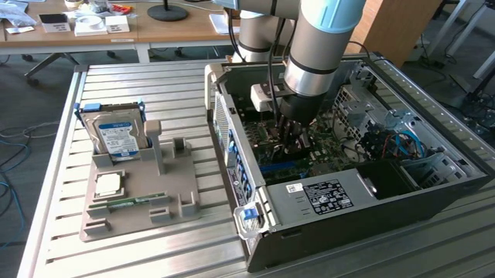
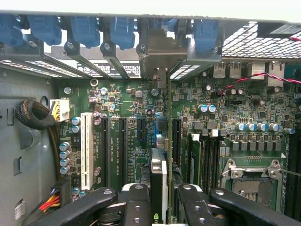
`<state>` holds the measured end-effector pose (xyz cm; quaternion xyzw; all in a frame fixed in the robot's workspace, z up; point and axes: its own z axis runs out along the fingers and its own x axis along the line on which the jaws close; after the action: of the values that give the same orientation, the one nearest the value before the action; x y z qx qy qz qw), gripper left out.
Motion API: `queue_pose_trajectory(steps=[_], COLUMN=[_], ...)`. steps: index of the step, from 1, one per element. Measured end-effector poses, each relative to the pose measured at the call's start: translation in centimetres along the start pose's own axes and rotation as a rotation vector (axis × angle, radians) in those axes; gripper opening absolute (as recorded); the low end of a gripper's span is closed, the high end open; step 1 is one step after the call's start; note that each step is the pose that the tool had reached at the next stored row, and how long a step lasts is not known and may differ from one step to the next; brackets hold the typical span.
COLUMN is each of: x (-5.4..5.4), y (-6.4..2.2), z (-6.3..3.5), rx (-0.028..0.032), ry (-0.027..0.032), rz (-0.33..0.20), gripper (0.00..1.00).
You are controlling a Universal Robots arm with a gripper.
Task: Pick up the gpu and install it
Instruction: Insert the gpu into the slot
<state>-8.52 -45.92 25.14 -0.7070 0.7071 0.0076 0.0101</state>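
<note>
The gpu [image 2: 159,172] shows edge-on in the wrist view, a thin card standing upright over the green motherboard [image 2: 117,103]. Its silver bracket [image 2: 160,59] sits against the case's rear slot openings. My gripper [image 2: 162,203] is shut on the card's upper edge, with one black finger [image 2: 136,202] on each side. In the exterior view the gripper [image 1: 293,136] reaches down into the open computer case [image 1: 371,226], and the card's lower edge is at the expansion slots. Whether it is fully seated I cannot tell.
A grey holder [image 1: 174,197] on the slatted table carries a hard drive [image 1: 116,136], a processor chip [image 1: 108,184] and a green memory stick [image 1: 127,202]. Inside the case are the power supply [image 1: 325,194], cables, a white slot [image 2: 86,150] and the processor socket [image 2: 251,181].
</note>
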Motion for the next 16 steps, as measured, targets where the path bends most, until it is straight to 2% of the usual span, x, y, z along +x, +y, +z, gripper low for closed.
queue_pose_trajectory(steps=[16], x=[0.11], y=[0.0], z=[0.04], rx=[0.0], ry=[0.0008], rz=[0.0], gripper=[0.27])
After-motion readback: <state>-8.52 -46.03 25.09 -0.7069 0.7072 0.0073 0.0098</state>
